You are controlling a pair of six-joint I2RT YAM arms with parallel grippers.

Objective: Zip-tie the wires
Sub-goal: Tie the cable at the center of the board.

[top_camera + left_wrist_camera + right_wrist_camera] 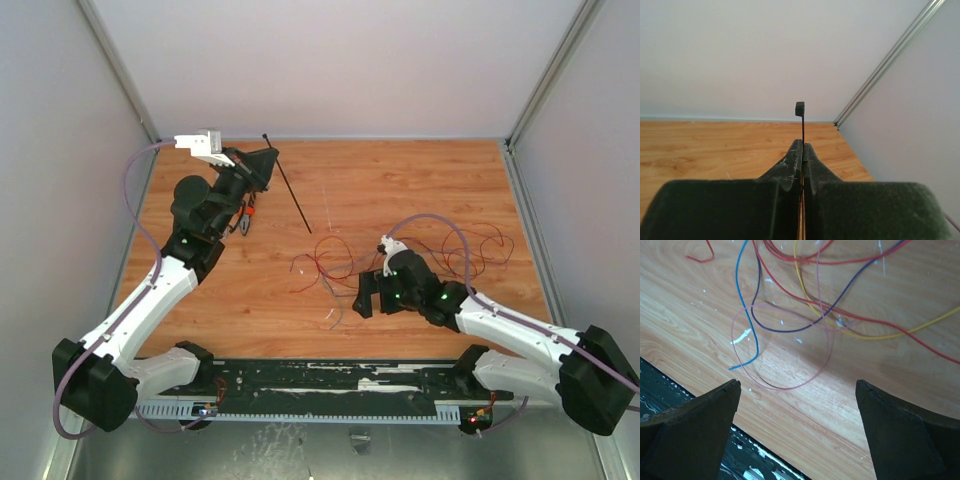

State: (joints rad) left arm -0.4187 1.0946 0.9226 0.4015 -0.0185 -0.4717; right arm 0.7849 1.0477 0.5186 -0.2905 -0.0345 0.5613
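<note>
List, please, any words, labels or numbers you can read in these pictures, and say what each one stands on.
None can be read.
The white marks on the black rail are too blurred to tell as text.
The zip tie and wires show no print.

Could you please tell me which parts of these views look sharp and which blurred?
Top external: diffuse light, no harsh shadows; the thin dark zip tie and the tangle of thin red and maroon wires read clearly. Left wrist: the left gripper, shut on the tie, has blurred pads; the tie's head is crisper. Right wrist: wires sharp; the open right gripper's dark fingers are soft.
</note>
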